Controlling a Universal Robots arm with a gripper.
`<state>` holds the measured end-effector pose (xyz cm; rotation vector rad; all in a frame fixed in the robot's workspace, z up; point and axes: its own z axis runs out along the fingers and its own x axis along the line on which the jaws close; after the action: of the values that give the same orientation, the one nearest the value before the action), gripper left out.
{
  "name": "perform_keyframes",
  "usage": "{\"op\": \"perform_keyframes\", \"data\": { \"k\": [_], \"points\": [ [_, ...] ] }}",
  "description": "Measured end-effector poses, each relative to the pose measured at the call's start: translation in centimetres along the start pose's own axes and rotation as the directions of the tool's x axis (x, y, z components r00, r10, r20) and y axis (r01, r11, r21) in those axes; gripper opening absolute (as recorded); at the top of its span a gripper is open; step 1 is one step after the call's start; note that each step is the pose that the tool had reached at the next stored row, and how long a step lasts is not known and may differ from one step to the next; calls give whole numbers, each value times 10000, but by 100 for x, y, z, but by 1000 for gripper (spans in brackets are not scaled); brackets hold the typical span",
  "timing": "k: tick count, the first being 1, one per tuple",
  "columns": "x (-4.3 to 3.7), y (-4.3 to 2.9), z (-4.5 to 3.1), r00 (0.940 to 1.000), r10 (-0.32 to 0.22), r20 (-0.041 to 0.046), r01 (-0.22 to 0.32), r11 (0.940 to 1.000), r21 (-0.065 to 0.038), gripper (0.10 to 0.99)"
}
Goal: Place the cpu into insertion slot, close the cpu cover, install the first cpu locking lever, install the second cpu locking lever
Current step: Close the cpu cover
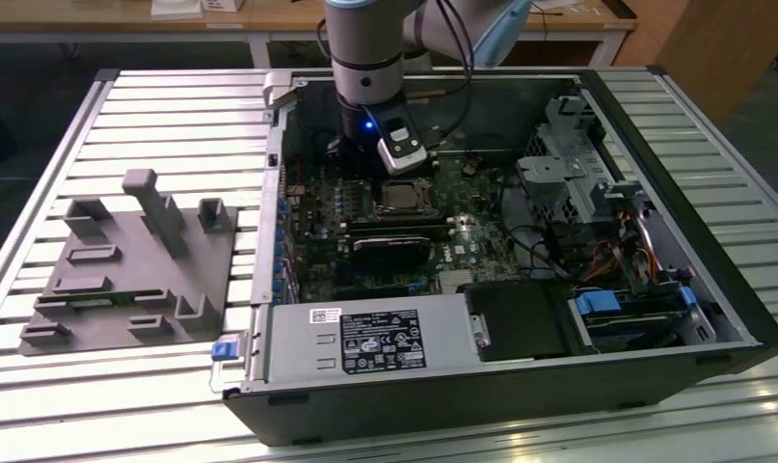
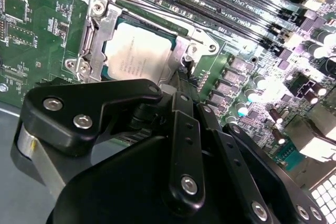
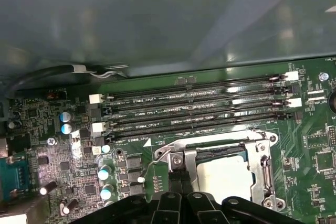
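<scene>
Second wrist view: gripper (image 2: 184, 73) jaws together, likely to push as one narrow tip; just beyond them, the cpu cover (image 2: 98, 30) lies over the cpu (image 2: 137, 51).

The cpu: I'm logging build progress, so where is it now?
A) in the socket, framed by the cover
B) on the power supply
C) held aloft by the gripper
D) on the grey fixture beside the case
A: in both wrist views the cpu lies flat on the motherboard, inside the silvery cpu cover frame.
</scene>
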<state>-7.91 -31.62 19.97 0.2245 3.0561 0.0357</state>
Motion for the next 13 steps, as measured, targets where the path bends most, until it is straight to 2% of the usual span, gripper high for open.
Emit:
{"op": "perform_keyframes", "data": {
  "k": [4,13],
  "points": [
    [-27,4,2,10000,-4,-55,4,10000,8,106],
    [-56,8,4,10000,-41,-65,41,10000,8,106]
  ]
}}
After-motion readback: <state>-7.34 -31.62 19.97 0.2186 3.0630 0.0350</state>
